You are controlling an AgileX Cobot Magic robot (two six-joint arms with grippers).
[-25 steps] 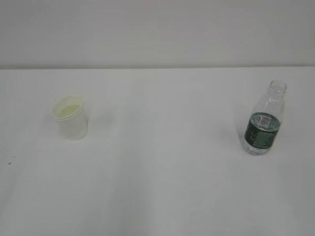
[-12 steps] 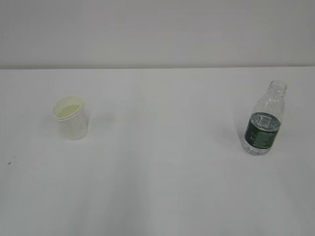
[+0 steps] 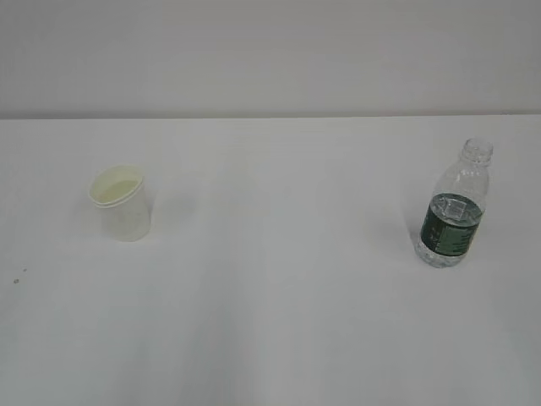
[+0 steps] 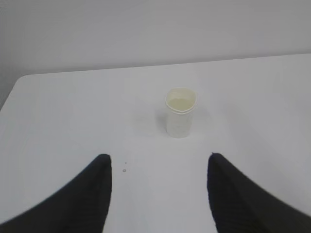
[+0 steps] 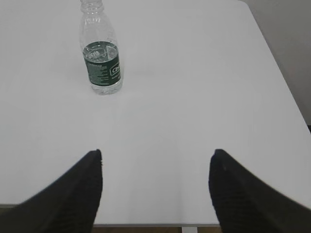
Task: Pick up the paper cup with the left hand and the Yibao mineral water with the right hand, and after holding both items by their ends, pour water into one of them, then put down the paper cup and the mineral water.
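Standing upright on the white table (image 3: 270,321), the paper cup (image 3: 122,203) sat far left and the Yibao mineral water (image 3: 454,207) far right, well apart. I saw my left gripper (image 4: 158,189) and right gripper (image 5: 155,187) both spread wide, holding nothing, short of each item.

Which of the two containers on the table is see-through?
The Yibao mineral water, the taller bottle on the right with a dark green label band and no cap. The paper cup on the left is opaque white and shorter.
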